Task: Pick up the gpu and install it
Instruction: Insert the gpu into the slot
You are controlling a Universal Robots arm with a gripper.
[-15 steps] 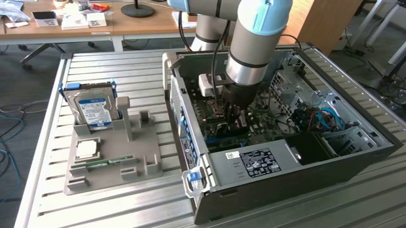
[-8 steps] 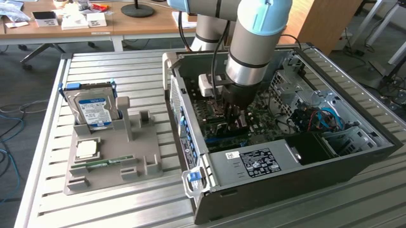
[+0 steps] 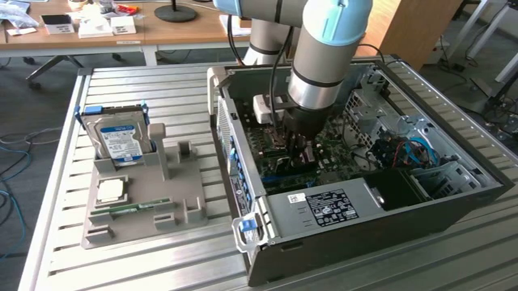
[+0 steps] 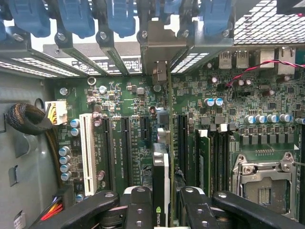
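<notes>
The robot arm reaches down into the open black computer case (image 3: 453,200) lying on the slatted metal counter (image 3: 145,85). Its hand (image 4: 161,210) is closed narrowly on the gpu (image 4: 160,167), a thin dark circuit card seen edge-on, with a white-and-green logo strip near the fingers (image 4: 138,207). The card stands upright over the green motherboard (image 4: 128,119), its metal end bracket (image 4: 159,45) up against the row of rear slot openings with blue latches. Whether it is already seated in a black expansion slot I cannot tell.

The card looks light and stiff, but fragile: its components and edge contacts should not take pressure. A pinch across the flat faces near the top edge, as here, seems the safe hold, with force kept straight down.

Out on the counter, a grey holder tray (image 3: 142,206) carries a silver hard drive with a blue-white label (image 3: 120,140).
</notes>
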